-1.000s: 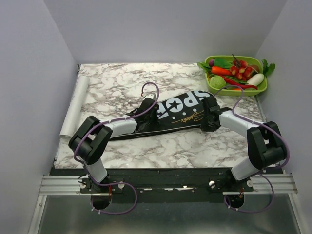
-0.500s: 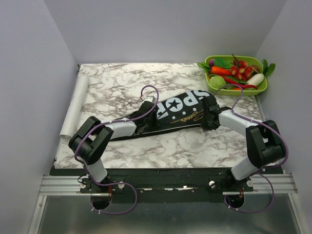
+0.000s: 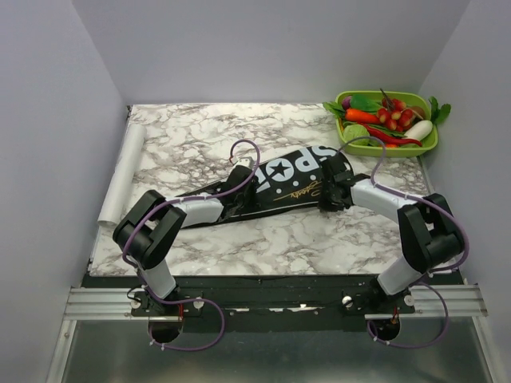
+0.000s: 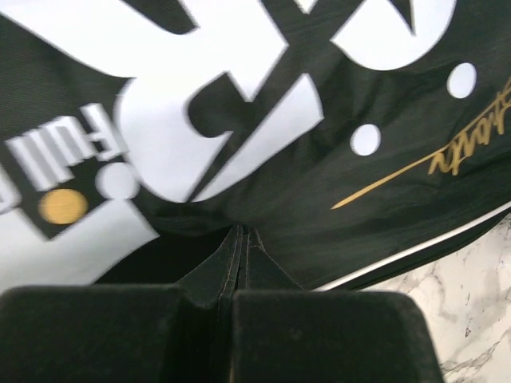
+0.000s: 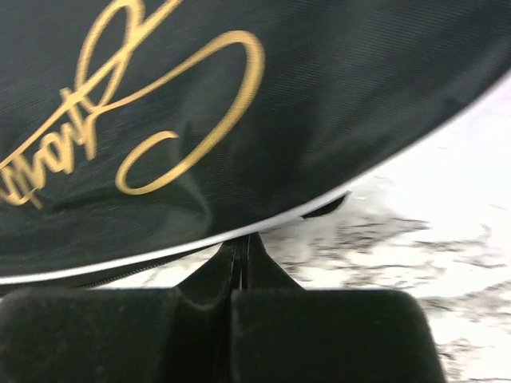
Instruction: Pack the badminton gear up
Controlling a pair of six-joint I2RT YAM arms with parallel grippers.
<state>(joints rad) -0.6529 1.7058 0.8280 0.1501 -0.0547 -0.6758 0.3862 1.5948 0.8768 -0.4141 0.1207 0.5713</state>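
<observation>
On the table [image 3: 192, 136]: black, white-lettered cover [image 3: 295, 185].

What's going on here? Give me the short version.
Both arms are at the black SPORT cover, which lies on the marble table. The left gripper is at its middle, the right gripper at the wide end's piped edge. Both have jaws closed, tips against the cover; whether they pinch fabric is unclear. No rackets show. The green tray at the far right corner is untouched.

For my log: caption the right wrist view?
Right end effector pinching the black cover's white-piped edge over marble table.
</observation>
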